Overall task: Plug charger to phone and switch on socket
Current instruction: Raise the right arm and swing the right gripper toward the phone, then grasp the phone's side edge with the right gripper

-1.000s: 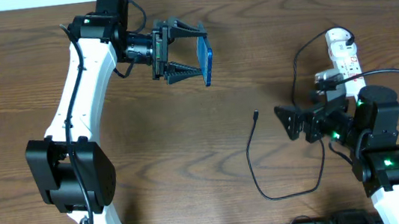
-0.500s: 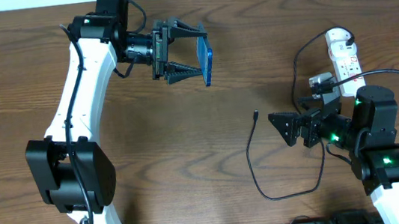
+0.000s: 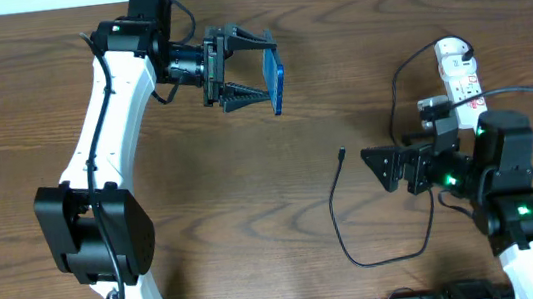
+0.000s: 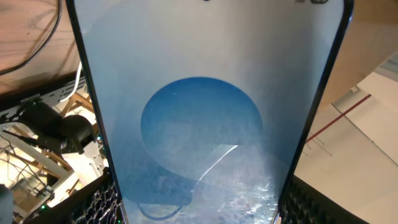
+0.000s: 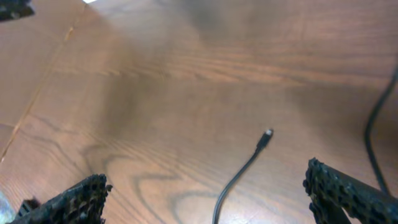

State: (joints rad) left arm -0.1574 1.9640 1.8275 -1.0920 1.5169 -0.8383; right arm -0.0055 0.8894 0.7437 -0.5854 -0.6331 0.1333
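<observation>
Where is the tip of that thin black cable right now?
The charger's plug tip lies on the table right of centre in the overhead view, just left of the open right gripper.

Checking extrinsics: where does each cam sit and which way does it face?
Overhead: fixed above the table, looking straight down; shows both arms, left gripper holding the phone, right gripper open near the charger tip, plus the socket.
Left wrist: on the left arm, facing along its fingers; the phone screen fills the frame.
Right wrist: on the right arm, angled down at the table; both fingers at bottom corners, charger tip between.
Shared: phone in overhead and left wrist; charger tip in overhead and right wrist.
</observation>
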